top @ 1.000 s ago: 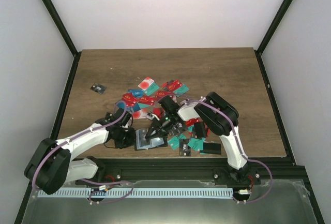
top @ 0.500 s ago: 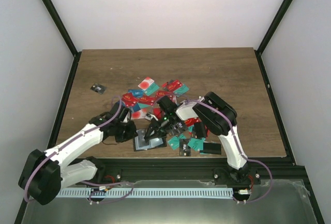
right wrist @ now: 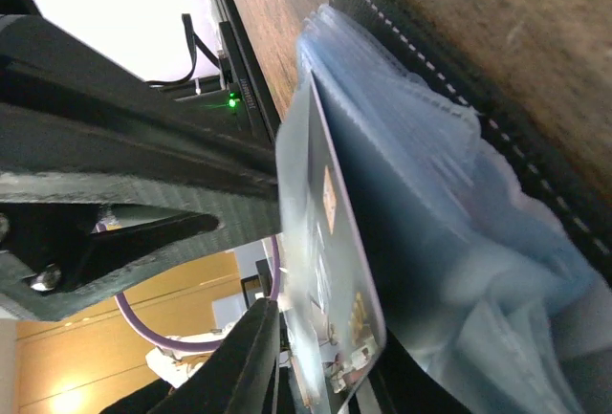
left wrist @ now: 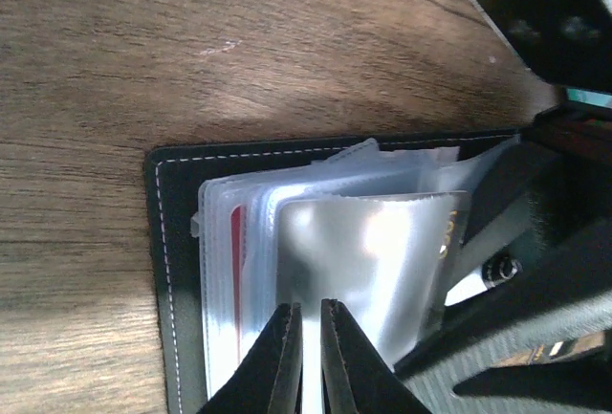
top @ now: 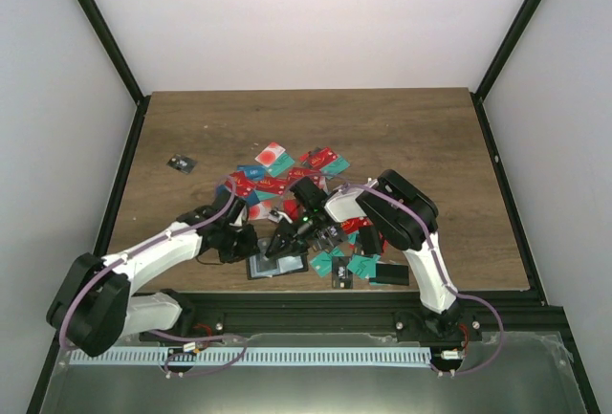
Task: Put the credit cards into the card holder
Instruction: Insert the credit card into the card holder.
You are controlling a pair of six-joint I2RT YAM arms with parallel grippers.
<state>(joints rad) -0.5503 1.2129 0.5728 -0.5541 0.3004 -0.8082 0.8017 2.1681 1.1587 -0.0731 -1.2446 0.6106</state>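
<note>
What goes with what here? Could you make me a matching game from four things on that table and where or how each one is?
1. card holder
2. credit cards
3. small black piece
4. left gripper

A. alone, far left of the table
B. lying open near the front edge
C. heaped mid-table
D. fingertips almost together over the clear pockets

Pairs: 1-B, 2-C, 3-A, 4-D

Brown wood-grain worktop (top: 411, 137), matte, evenly lit. Plain white panel walls (top: 306, 12) on three sides, met by slanted black metal corner posts (top: 100, 27). Black rail (top: 507, 304) along the near edge, with a grey metal tray (top: 535, 376) below it. Right wrist view: blurred yellow-orange room surface (right wrist: 96, 357) beyond.
</note>
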